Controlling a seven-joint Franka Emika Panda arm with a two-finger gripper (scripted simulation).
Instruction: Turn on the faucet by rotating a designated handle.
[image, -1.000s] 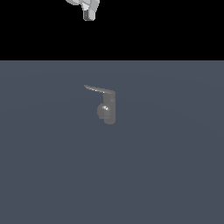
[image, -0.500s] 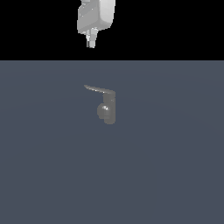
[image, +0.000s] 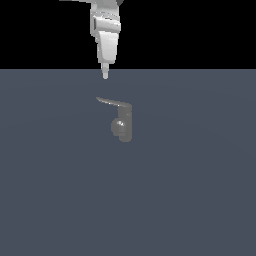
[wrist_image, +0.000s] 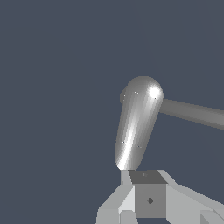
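Note:
In the exterior view, the faucet (image: 125, 125) stands on the grey floor: a short upright post with a round shiny bulge on its side. Its thin handle (image: 112, 102) reaches from the post's top toward the exterior view's left. My gripper (image: 105, 75) hangs shut and empty just above the handle's free tip, not touching it. In the wrist view, a shiny tapering part of the faucet (wrist_image: 135, 127) ends right in front of my gripper (wrist_image: 144, 176). A duller bar (wrist_image: 192, 112) runs off to the frame edge. Which of the two is the handle I cannot tell.
A flat blue-grey floor (image: 200, 200) surrounds the faucet on all sides. Black background lies beyond its far edge. No other objects show.
My gripper has come down from the top of the exterior view to just above the handle's tip. The faucet and its handle have not moved.

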